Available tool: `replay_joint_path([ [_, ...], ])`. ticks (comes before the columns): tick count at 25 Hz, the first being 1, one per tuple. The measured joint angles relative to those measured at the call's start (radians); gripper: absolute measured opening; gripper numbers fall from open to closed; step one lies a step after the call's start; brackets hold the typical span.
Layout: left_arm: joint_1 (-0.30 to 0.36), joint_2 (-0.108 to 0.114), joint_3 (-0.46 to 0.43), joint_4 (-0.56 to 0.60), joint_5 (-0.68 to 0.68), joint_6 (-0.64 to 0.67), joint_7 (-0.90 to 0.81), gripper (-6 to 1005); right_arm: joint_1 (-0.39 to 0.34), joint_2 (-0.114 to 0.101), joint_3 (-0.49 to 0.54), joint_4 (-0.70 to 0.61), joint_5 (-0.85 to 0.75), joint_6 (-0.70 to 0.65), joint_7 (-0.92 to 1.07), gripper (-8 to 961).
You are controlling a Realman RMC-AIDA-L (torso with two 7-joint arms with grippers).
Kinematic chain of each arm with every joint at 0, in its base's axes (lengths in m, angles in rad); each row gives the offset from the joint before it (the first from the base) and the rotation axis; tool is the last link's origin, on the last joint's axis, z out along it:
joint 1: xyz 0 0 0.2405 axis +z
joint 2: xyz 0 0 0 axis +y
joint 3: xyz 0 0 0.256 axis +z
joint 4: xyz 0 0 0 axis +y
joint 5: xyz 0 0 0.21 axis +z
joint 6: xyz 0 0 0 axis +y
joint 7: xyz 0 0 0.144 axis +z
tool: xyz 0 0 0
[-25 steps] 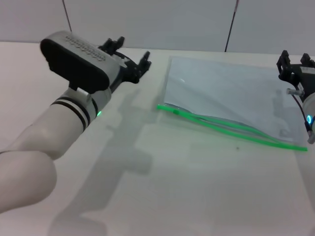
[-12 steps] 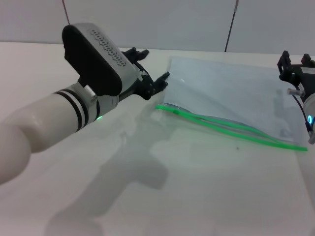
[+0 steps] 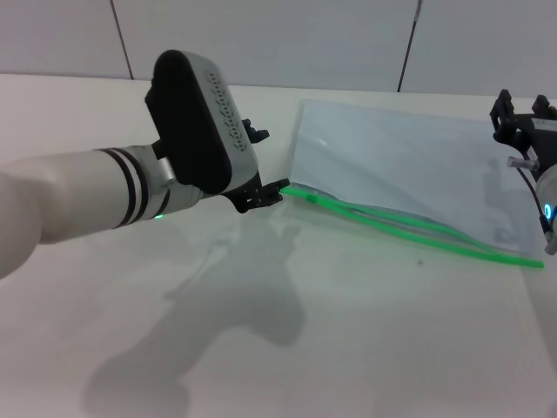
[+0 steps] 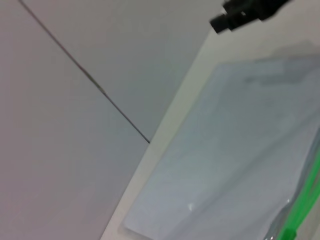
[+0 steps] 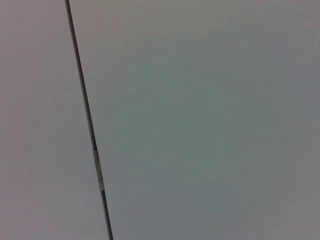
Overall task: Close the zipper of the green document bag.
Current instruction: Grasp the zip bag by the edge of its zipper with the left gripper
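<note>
While the green document bag (image 3: 409,174) lies mid-right, bring left gripper (image 3: 261,193) (jaws open) gently onto the zipper (image 3: 409,231) end at centre, then slide along.

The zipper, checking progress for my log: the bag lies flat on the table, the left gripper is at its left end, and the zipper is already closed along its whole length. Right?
Not quite. The head view shows the zipper open, its two green strips parted along the middle. The rest holds: the bag lies flat on the table, the left gripper at its left end.
</note>
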Motion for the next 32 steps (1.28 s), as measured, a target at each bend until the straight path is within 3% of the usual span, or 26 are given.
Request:
replay_joint_path([
  [15,-0.091,-0.002,0.029,-0.027,0.173,0.106,-0.067,709,0.006,0.002,-0.005,0.001,0.0,0.0,0.0,522],
  [22,-0.149,-0.003,0.058,-0.095,0.22,0.096,-0.095,708,0.008,0.002,-0.005,0.001,0.0,-0.002,0.0,522],
  [32,-0.172,-0.004,0.086,-0.14,0.235,0.053,-0.099,707,0.011,0.002,-0.005,-0.002,0.0,-0.002,0.0,522],
])
